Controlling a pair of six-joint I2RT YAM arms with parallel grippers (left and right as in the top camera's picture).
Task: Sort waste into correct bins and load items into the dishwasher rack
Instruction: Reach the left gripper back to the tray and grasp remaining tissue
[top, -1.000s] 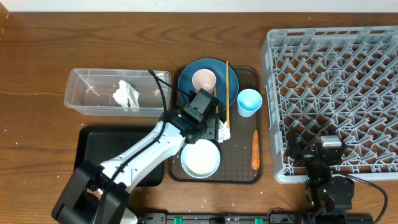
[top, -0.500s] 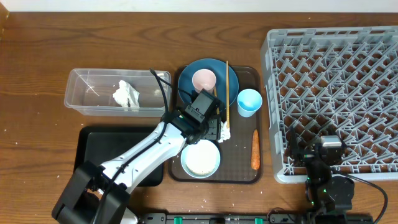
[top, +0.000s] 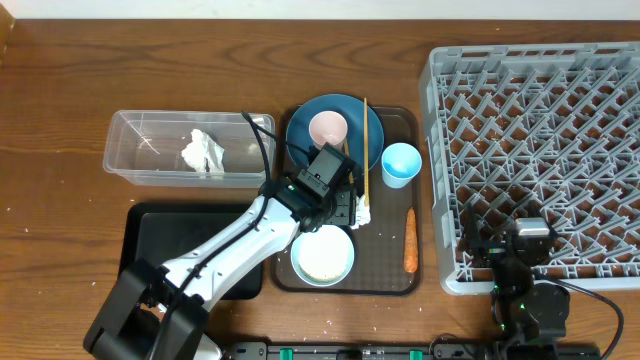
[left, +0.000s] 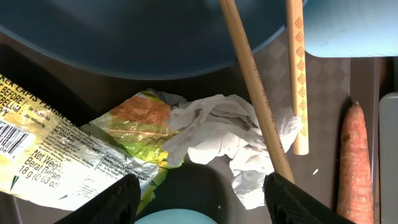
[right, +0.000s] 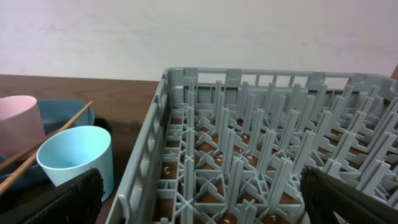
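I'm holding the left gripper (left: 202, 200) partly open over the wrapper (left: 93, 149) and white paper (left: 217, 134). The right gripper (right: 199, 202) is sitting wide, at the rack (right: 249, 118).

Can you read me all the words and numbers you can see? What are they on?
"Net Weight": on the yellow-green wrapper, in the left wrist view.
"18 g (0.63 oz)": just below that, on the same wrapper.
"BEFORE": at the wrapper's left end, partly cut off by the picture's edge.
The wrapper's other small print and the digits by its barcode are too small or blurred to read.
Nothing else shows words.
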